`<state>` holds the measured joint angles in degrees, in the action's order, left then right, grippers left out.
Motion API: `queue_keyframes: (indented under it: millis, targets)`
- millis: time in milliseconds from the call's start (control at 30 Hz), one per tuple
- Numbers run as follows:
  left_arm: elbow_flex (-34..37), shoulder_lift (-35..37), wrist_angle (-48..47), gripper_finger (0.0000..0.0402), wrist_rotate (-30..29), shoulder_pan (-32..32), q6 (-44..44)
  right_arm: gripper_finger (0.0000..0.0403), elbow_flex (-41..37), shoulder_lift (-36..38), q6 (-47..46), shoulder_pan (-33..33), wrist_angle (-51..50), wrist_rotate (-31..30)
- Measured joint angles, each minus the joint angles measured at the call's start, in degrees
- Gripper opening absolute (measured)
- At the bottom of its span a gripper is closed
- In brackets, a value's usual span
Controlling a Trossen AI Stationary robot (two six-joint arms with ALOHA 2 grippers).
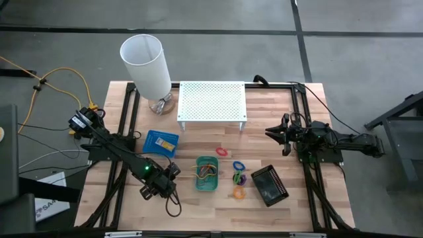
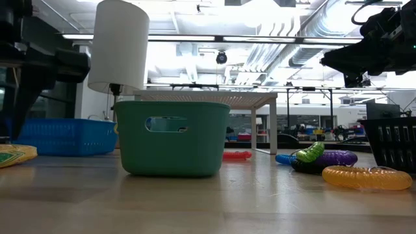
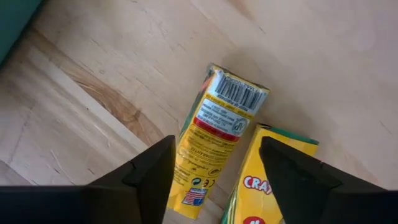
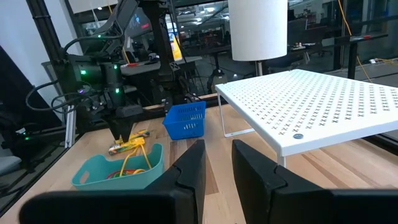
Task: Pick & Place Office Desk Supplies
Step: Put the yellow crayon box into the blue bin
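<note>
Two yellow crayon boxes lie flat on the wood at the table's near left. One crayon box shows its barcode end, and the second crayon box lies beside it. My left gripper points down over them, open. Its fingers stand on either side of the barcode box. In the high view the left gripper hides both boxes. The low view shows one box's end on the table. The green tray stands just right of them. My right gripper waits at the right, level, with a narrow gap and nothing in it.
A blue tray stands at the left and a black tray at the near right. A red ring, blue ring, purple ring and orange ring lie between them. The white lamp and perforated shelf stand at the far side.
</note>
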<state>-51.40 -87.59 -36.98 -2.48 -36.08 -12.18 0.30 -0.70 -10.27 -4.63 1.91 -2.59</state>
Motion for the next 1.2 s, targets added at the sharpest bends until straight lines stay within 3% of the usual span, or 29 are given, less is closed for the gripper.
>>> queue_keyframes:
  millis: [200, 1200]
  targets:
    - [0.0, 0.0, 0.4, 0.0242, -3.0, 0.4, -2.6, 0.0066, 0.0, 0.0, 0.0, 0.0, 0.0, 0.0]
    - [0.0, -4.9, 1.3, 0.0234, -2.0, 1.3, -3.0, 0.0066, 0.0, 0.0, 0.0, 0.0, 0.0, 0.0]
